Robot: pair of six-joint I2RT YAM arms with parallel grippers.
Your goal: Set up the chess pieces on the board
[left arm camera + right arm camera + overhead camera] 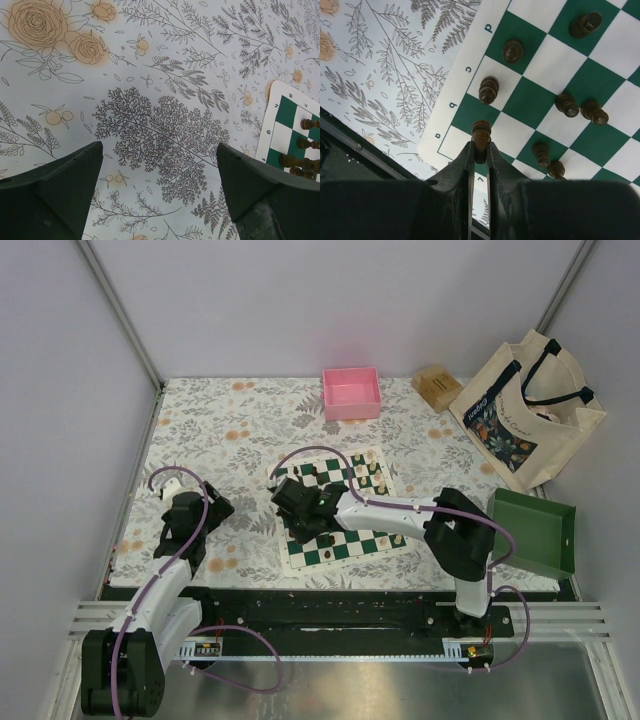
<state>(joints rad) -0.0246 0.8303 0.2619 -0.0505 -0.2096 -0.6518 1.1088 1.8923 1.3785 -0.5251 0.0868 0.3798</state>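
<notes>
The green and white board lies in the middle of the table. My right gripper is shut on a dark brown chess piece, held over the board's corner squares near the letters a and b. Several more dark pieces stand or lean on nearby squares. From above, the right gripper hangs over the board's left side. My left gripper is open over the floral cloth, left of the board's edge. Nothing is between its fingers.
A pink tray sits at the back. A green tray lies at the right, a tote bag behind it. A small brown block rests beside the bag. More pieces stand along the board's far side.
</notes>
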